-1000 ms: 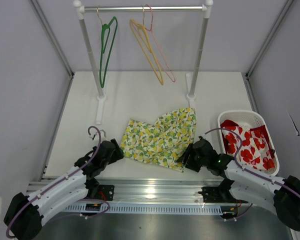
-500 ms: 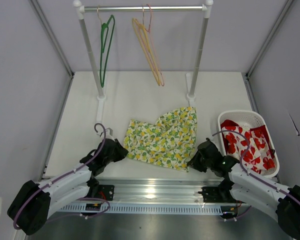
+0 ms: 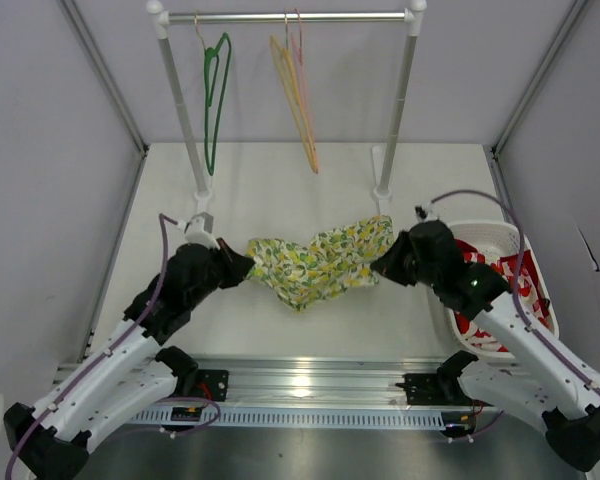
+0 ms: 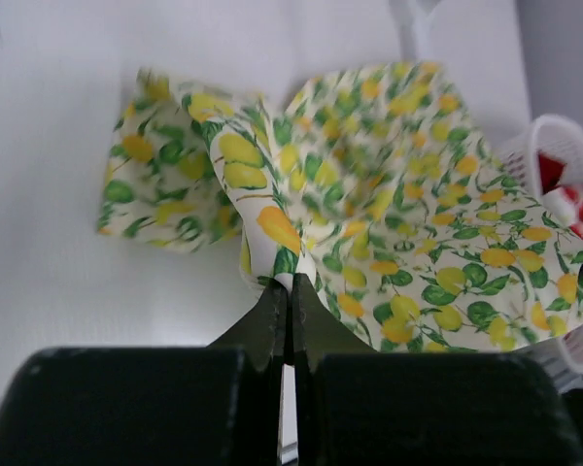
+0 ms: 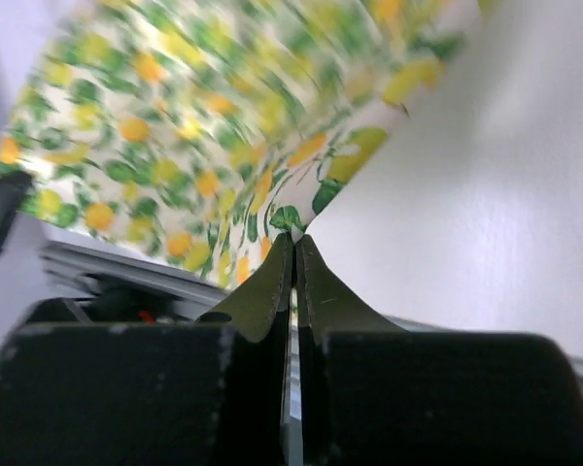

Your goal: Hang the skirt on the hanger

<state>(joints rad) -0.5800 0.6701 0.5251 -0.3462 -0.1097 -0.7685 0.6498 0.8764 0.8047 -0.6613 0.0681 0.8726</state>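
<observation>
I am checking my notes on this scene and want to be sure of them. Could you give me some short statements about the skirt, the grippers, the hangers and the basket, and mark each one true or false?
1. The left gripper and the right gripper are both shut on the lemon-print skirt. True.
2. The skirt hangs on the green hanger. False: that hanger is bare on the rail, and the skirt is stretched between the two grippers.
3. The white basket holds a red floral cloth. True.
4. The basket stands on the left arm's side of the table. False: it stands on the right arm's side.
</observation>
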